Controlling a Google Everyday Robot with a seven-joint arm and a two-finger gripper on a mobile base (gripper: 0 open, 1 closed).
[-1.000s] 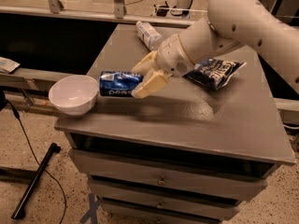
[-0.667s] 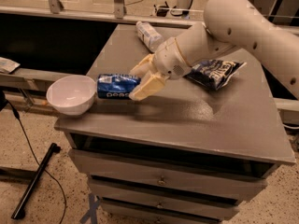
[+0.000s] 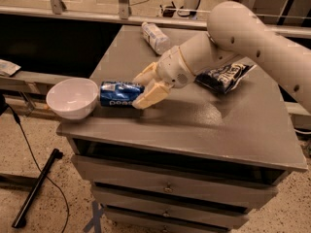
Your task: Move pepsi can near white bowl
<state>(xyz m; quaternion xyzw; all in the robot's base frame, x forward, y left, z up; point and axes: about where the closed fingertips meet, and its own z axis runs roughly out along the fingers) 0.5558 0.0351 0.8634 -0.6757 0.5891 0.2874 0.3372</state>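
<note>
The pepsi can [image 3: 116, 94] is dark blue with white lettering and lies on its side just right of the white bowl [image 3: 73, 97], almost touching it, near the left front corner of the grey cabinet top [image 3: 204, 125]. My gripper [image 3: 142, 89] reaches in from the right with cream fingers [image 3: 151, 95] on either side of the can's right end, opening. The can sits low, at or just above the surface.
A clear plastic bottle [image 3: 154, 37] lies at the back of the cabinet top. A dark blue crinkled chip bag [image 3: 224, 75] lies to the right, behind my arm. The bowl overhangs the left edge. Drawers are below; a black cable and pole lie on the floor to the left.
My gripper has carried the can a little further left and down, closer to the white bowl. Bottle and bag have not moved; the bowl has shifted slightly left.
</note>
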